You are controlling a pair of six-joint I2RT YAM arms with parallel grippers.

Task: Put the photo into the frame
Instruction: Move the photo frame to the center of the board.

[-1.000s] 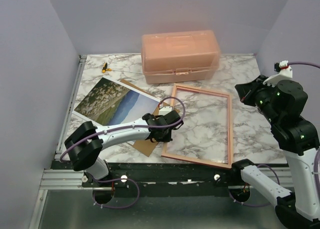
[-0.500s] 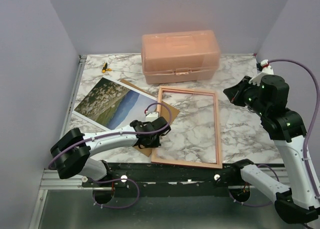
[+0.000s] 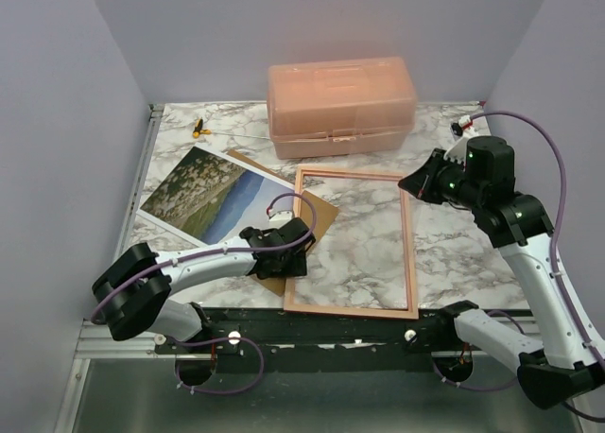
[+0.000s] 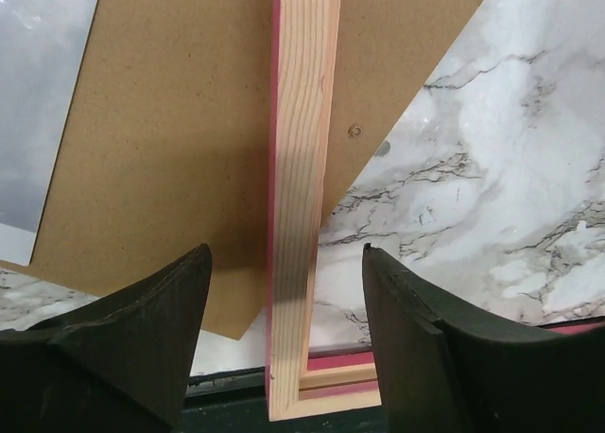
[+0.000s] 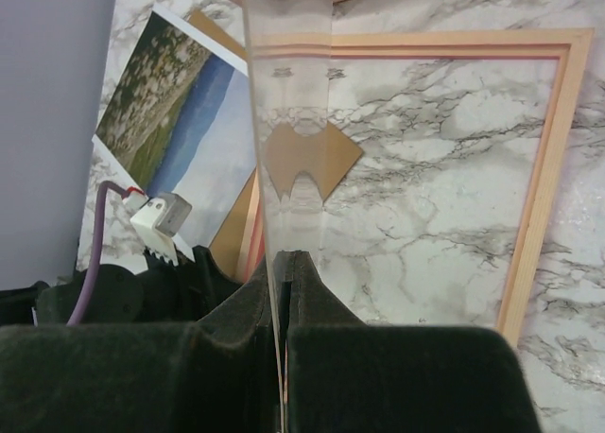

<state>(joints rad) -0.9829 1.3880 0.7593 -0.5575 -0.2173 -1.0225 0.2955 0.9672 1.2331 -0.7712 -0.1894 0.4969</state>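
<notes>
- Progress check: early days, I'd say. The large glossy landscape photo (image 3: 203,195) (blue sky, distant hills, flowery meadow) lies flat and picture side up on the left part of the marble desk (image 3: 463,253). It's nowhere inside the frame yet.
- The big rectangular frame with the thin pinkish, light-wood border (image 3: 411,249) lies flat mid-desk. It sits near the front edge, just in front of a salmon-pink plastic lidded box (image 3: 340,107). Marble shows straight through the opening, so it looks empty.
- A plain brown backing board (image 3: 317,216) sits between the two. One corner is tucked under the frame's left rail, and the photo overlaps its other side.
- The left gripper (image 4: 285,253) has its fingers spread apart, one on either side of the frame's left rail near the bottom corner. In the wrist view they're clear of the wood, and it's holding nothing.
- The right gripper (image 5: 282,260) is pinched tight on the edge of a thin clear sheet (image 5: 293,121), up near the frame's top right corner. My guess is that's the frame's pane. You can barely spot it from the top camera.
- What's left, I reckon, is basically everything: pane in, photo in, board on.
- Looks-wise, the photo is thin and shiny with a white margin showing at one edge. The frame rail is pale grainy wood on its upper face with pinkish-red sides.
</notes>
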